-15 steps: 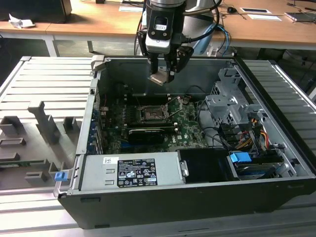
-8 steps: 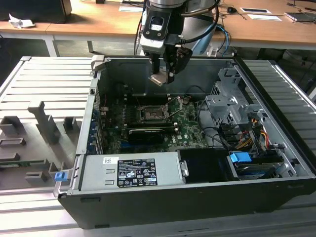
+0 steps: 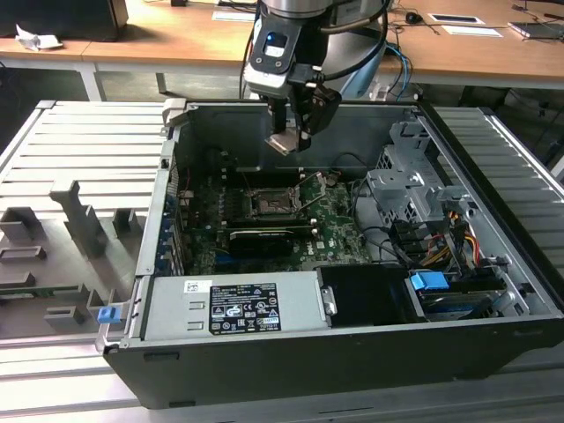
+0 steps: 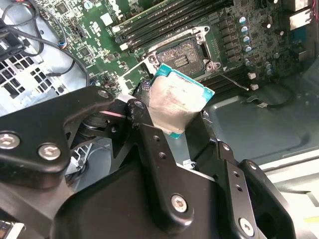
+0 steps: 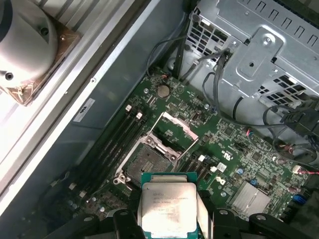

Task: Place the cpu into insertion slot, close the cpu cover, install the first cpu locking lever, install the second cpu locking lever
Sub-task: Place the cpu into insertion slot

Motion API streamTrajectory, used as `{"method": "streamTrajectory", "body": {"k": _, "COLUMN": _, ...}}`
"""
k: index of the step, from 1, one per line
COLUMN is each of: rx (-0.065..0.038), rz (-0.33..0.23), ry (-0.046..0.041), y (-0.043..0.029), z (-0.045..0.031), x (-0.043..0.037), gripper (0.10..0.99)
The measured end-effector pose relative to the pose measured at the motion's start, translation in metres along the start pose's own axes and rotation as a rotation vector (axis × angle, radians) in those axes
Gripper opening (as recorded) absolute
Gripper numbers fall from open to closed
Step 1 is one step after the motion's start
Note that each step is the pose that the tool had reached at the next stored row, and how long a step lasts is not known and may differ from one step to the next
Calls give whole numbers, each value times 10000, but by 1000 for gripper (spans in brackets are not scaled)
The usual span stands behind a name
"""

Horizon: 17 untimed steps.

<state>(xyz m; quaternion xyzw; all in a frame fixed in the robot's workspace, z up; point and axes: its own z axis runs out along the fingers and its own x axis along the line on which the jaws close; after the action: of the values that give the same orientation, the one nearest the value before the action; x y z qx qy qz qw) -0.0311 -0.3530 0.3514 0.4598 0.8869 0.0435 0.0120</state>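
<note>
A ribbed grey table (image 3: 79, 141) carries the open case (image 3: 163, 203), with wooden desks (image 3: 176, 44) behind it. Inside, the board (image 3: 339, 231) lies flat on the case floor. Its socket (image 3: 269, 204) sits toward the board's far edge, uncovered, with the cover (image 5: 172, 130) tilted up off it. Walls ring the board and the top is open, with a drive cage (image 3: 414, 176) at the exterior view's right. My gripper (image 3: 291, 139) hangs above the socket, pinching the cpu (image 4: 177, 102) by opposite edges. My jaws are closed just to its width, and the chip is tilted, clear of the socket.
</note>
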Motion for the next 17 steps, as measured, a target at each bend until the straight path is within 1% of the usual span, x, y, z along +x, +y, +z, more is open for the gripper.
{"method": "streamTrajectory", "body": {"k": 4, "rx": 0, "rz": 26, "ry": -2, "y": -1, "z": 21, "x": -1, "gripper": 525}}
{"method": "streamTrajectory", "body": {"k": 8, "rx": -8, "rz": 464, "ry": -42, "y": -3, "z": 39, "x": -1, "gripper": 525}}
{"method": "streamTrajectory", "body": {"k": 17, "rx": -20, "rz": 1107, "ry": -100, "y": -5, "z": 62, "x": -1, "gripper": 525}}
